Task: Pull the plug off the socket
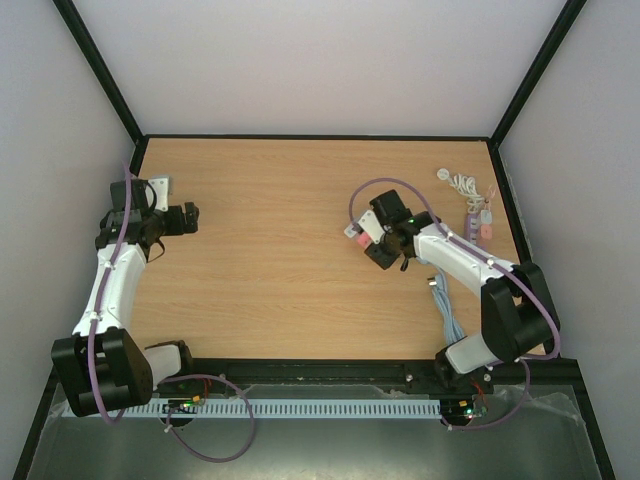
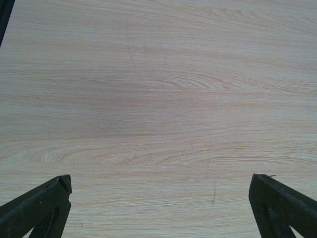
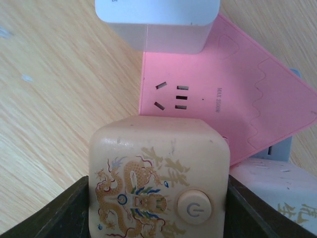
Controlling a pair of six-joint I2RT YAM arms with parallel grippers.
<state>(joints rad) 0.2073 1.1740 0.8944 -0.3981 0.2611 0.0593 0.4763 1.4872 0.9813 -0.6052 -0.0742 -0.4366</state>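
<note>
Right gripper (image 3: 157, 184): fingers clamped on both sides of the cream plug (image 3: 148, 148), which bore a dragon print and a round power button. The cream plug sat on the near end of the pink socket (image 3: 237, 89), covering that end of its face. Whether its pins were seated could not be determined.

A white plug (image 3: 157, 25) stood at the opposite end of the pink socket. One set of outlet holes (image 3: 173, 96) lay exposed between the two plugs.

Left gripper (image 2: 158, 183): fingers spread wide above bare table (image 2: 158, 74), well apart from the pink socket, on its left.

A white cable coil (image 1: 462, 182) lay toward the far right corner, apart from the pink socket.
</note>
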